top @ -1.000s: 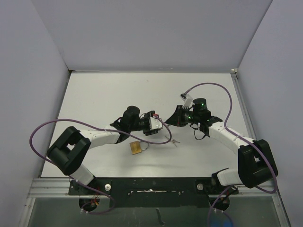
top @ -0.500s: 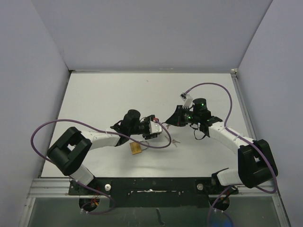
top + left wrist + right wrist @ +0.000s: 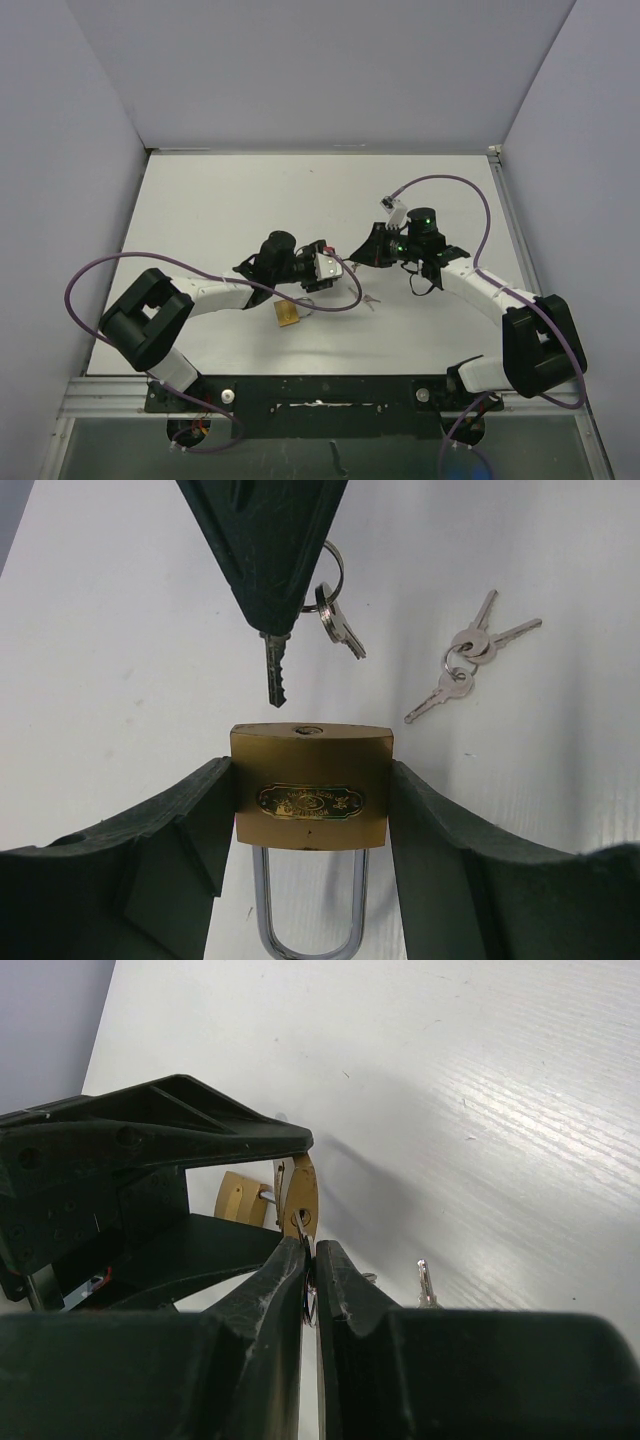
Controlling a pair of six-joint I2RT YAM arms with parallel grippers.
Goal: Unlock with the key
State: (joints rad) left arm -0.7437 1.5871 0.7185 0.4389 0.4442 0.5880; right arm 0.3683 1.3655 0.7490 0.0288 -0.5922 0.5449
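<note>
My left gripper is clamped on the brass padlock, one finger pressed to each narrow side of the body. The shackle runs back toward my palm, and the keyhole sits in the face pointing away from my fingers.

My right gripper is pinched shut on the key, whose toothed blade sticks out past my fingertips toward the padlock. A second key dangles from the same ring beside my fingers.

Seen from my left wrist, the blade tip hangs just short of the keyhole face and a little to the left of the slot, apart from the brass. A spare bunch lies on the table beyond the padlock, off to the right of my left fingers, and plays no part here.

I judge this to be the line-up before insertion, since nothing has gone into the lock yet. Next, my right wrist needs a small sideways shift to centre the blade on the slot. The blade's flat must match the slot's direction before a straight push along its axis. My left grip has to hold firm against that push, and the dangling key could snag on the way in.
</note>
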